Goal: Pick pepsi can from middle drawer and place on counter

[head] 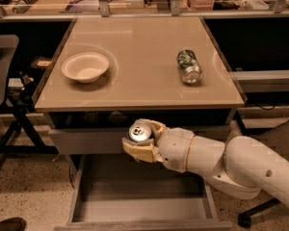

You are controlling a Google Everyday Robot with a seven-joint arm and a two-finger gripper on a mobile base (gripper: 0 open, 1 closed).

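My gripper (pixel 140 137) is shut on the pepsi can (pixel 140 131), whose silver top with pull tab faces the camera. It holds the can in the air above the open middle drawer (pixel 135 196), just in front of the closed drawer front and below the front edge of the counter (pixel 139 57). The white arm reaches in from the lower right. The drawer's flat grey floor shows nothing lying in it.
A white bowl (pixel 85 67) stands on the counter at the left. A green patterned can (pixel 189 66) lies on its side at the right. A grey drawer front (pixel 86 141) sits above the open drawer. Chairs stand left and right of the cabinet.
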